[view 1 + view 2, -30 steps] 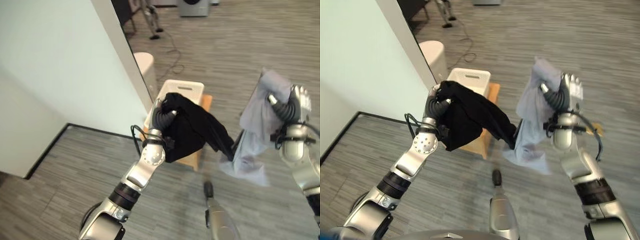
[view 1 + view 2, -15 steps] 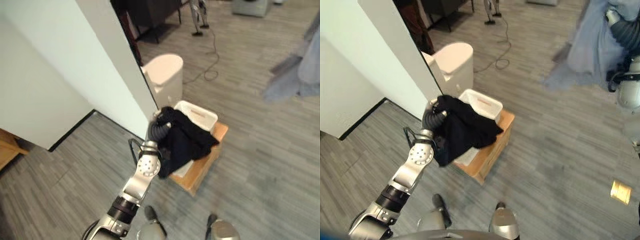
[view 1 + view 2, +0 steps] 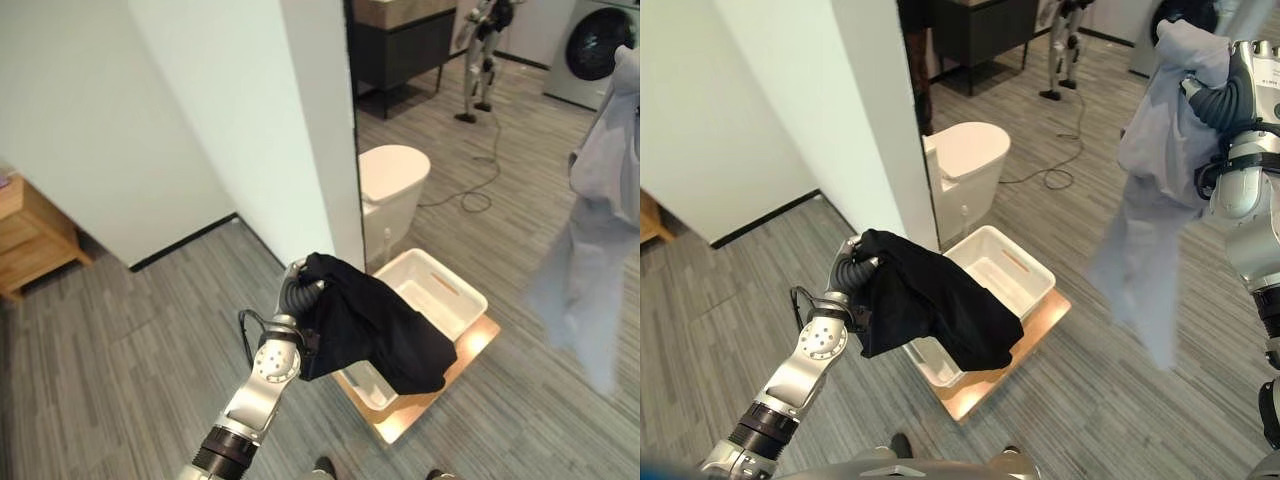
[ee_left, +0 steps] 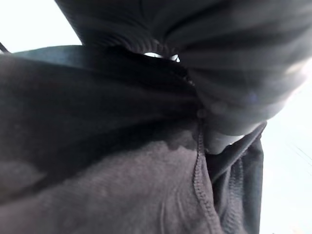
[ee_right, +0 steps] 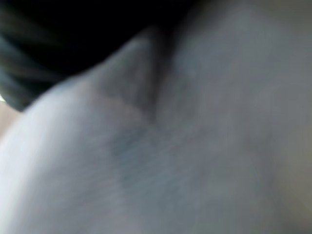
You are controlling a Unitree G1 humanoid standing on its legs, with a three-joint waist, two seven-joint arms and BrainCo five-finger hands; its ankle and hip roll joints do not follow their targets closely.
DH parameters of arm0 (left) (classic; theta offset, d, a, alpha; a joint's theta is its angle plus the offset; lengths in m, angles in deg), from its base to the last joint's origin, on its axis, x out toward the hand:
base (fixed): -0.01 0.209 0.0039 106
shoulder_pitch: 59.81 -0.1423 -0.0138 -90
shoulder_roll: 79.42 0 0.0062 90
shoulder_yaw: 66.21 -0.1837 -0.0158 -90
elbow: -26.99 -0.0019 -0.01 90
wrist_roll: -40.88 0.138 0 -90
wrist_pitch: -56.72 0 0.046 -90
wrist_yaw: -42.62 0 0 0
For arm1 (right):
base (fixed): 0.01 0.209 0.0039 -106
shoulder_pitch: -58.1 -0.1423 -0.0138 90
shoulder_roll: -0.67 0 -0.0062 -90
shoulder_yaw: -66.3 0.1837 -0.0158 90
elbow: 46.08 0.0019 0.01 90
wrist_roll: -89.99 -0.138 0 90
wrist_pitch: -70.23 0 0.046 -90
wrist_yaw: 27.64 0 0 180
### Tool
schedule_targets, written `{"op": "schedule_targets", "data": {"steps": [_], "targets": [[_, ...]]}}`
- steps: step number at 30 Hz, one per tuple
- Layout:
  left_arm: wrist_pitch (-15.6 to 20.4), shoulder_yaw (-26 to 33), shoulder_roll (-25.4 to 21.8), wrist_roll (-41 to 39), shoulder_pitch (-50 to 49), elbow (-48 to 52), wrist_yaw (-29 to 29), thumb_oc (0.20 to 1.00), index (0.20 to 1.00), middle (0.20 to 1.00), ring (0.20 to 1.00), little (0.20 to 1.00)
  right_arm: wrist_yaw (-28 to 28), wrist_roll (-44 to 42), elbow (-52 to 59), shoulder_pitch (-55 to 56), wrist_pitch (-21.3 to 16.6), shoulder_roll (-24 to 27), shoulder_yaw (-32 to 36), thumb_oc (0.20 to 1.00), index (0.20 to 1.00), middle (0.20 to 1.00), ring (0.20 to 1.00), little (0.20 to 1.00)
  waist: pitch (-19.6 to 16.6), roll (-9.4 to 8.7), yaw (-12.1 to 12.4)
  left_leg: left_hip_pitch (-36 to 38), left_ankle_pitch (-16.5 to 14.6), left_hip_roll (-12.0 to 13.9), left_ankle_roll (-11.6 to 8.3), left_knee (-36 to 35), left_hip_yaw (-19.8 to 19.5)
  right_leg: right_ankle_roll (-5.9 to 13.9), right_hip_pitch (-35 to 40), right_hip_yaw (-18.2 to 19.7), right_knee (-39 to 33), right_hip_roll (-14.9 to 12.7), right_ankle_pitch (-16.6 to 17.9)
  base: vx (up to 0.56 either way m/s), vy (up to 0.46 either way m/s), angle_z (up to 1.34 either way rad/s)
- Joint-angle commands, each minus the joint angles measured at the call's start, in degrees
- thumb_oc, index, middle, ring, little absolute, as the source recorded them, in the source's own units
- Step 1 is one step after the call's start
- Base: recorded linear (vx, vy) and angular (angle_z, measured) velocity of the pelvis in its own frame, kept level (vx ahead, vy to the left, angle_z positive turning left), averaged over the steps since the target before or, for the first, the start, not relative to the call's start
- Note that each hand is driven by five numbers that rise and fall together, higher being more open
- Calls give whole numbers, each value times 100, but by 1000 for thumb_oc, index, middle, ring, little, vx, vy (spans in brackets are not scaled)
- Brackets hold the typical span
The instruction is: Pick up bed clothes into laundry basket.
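Black garment [image 3: 930,305]: bunched in the left hand [image 3: 852,262] at centre-left of the frame, fingers curled round its upper end. The cloth drapes down and to the right, its lower fold hanging over the near-right rim of the laundry basket [image 3: 1025,268]. Left wrist view: dark knit fabric with a seam pressed close against the hand's ribbed cover.

Grey-lavender garment [image 3: 1160,170]: upper right of the frame, held high and well apart from the basket. Right hand [image 3: 1252,92] gripping its top, fingers wrapped into the cloth; the rest hangs loose in a long trailing length toward mid-right. Right wrist view: pale cloth right up against the camera.

Laundry basket: white, rectangular, open-topped, centre of the frame, inside bare where visible. It sits on a low wooden platform [image 3: 1025,330], tilted diagonally to the frame.

Surroundings: white lidded toilet [image 3: 965,165] just behind the basket, against the end of a white wall [image 3: 790,100] that fills the upper left. Grey plank floor [image 3: 720,300] all round. Dark cabinet [image 3: 975,30] at top centre; washing machine [image 3: 600,45] in the upper right corner. Wooden furniture [image 3: 30,235] at the left edge.
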Motion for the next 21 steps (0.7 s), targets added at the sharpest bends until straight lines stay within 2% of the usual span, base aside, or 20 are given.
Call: {"op": "schedule_targets", "data": {"steps": [1, 7, 8, 11, 12, 21], "targets": [[408, 170, -39, -199, 196, 568, -3, 200, 200, 200, 200, 200, 118, 186, 291, -870, -37, 13, 54, 200, 200, 200, 200, 200, -179, -243, 192, -40, -497, 491, -996, 41, 92, 526, 270, 64, -399, -402, -71, 36, 14, 23], [426, 286, -55, -298, 108, 682, 29, 200, 200, 200, 200, 200, 59, 270, 590, -859, -22, -363, 58, 200, 200, 200, 200, 200, -179, -259, 315, -47, -554, 421, -965, 41, -25, 529, 385, -15, -399, -454, -74, 24, 11, 11], [451, 416, -90, -360, 52, 797, 98, 200, 200, 200, 200, 200, 32, 331, 722, -854, -33, -527, 8, 200, 200, 200, 200, 200, -186, -272, 402, -40, -573, 392, -955, 41, -68, 531, 414, -32, -399, -465, -70, 50, 3, 8], [466, 563, -160, -401, -40, 941, 130, 200, 200, 200, 200, 200, -21, 411, 841, -864, -29, -604, -45, 200, 200, 200, 200, 200, -188, -277, 489, -46, -577, 374, -950, 41, -103, 531, 430, -54, -399, -479, -61, 23, -2, 4], [507, 648, -229, -416, -123, 1066, 112, 200, 200, 200, 200, 200, -75, 505, 871, -924, -7, -644, -122, 200, 200, 200, 200, 200, -181, -283, 587, -63, -567, 358, -948, 41, -144, 528, 432, -73, -399, -480, -60, 22, -7, 10], [611, 631, -314, -693, -391, 1309, -74, 200, 200, 200, 200, 200, -252, 863, 129, -1084, 277, -838, -417, 200, 200, 200, 200, 200, -145, -303, 866, -233, -537, 263, -938, 41, -378, 527, 445, -174, -399, -493, -60, 13, -3, 15]]}}
